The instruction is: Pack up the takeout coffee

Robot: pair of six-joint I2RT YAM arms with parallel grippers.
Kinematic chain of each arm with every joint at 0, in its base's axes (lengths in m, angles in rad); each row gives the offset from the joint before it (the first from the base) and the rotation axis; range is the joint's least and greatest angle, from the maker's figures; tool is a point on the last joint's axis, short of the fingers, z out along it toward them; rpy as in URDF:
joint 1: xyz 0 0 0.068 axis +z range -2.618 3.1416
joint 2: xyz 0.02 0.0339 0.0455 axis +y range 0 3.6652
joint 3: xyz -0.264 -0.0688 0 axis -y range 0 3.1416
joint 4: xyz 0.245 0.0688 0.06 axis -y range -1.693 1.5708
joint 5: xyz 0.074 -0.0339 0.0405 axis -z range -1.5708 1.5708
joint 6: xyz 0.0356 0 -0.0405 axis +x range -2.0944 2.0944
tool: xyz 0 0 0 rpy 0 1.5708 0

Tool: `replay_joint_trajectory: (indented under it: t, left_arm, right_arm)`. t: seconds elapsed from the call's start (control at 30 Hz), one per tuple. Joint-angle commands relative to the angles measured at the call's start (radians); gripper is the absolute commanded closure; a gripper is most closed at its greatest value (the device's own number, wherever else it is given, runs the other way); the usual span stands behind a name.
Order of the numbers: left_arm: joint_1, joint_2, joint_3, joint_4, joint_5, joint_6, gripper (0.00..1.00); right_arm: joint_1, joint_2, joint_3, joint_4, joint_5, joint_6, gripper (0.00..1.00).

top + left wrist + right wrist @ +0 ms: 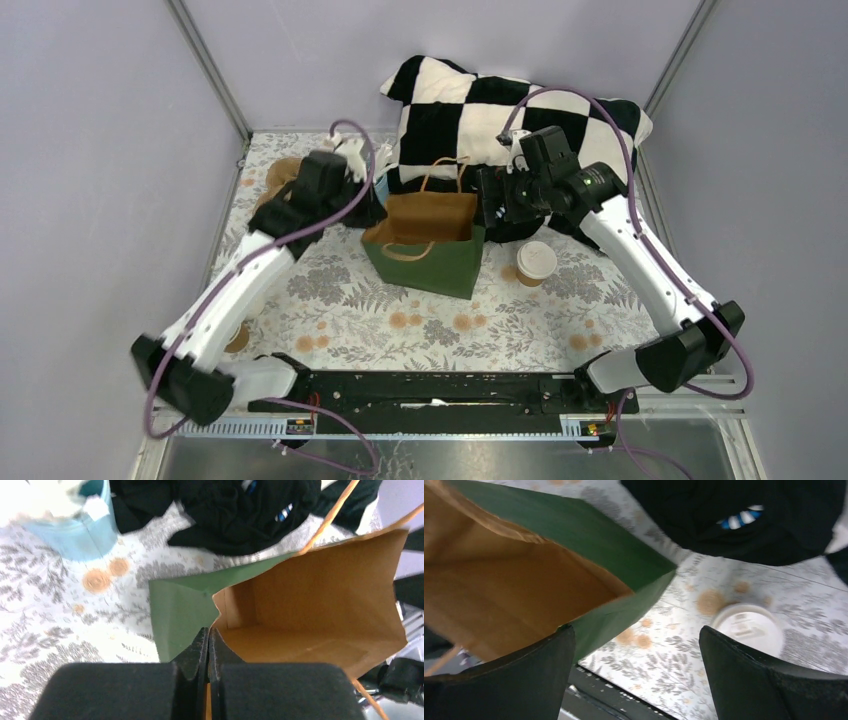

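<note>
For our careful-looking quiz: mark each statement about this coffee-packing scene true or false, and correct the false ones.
1. The takeout coffee sits inside the green bag. False: it stands on the table, right of the bag.
2. The left gripper is shut on the bag's rim. True.
3. The right gripper grips the coffee. False: it is open and empty.
4. The coffee's lid is on. True.

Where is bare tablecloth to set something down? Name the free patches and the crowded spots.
Free: the wide strip of tablecloth between the green bag and the black rail, and the patch right of the coffee cup. Crowded: behind the bag, where black clothes, the pillow, the shut left pincer and the open right pincer meet.
</note>
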Motion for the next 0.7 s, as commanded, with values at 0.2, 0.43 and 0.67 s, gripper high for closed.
replay_joint_trajectory:
  t: [0.2, 0.43, 0.67]
  left_arm:
    - [-0.293, -0.484, -0.443, 0.173, -0.306, -0.312, 1.0]
    - [-0.64, -0.556, -0.558, 0.108, -0.55, -0.485, 1.0]
    - [-0.702, -0.614, -0.618, 0.06, -0.632, -0.555, 1.0]
  right_arm:
    - [0.023, -0.364, -0.291, 0.166, -0.204, 0.168, 0.0]
    - [0.043, -0.522, -0.48, 0.171, -0.222, 0.177, 0.0]
    - [0.044, -0.658, -0.615, 0.163, -0.241, 0.202, 0.0]
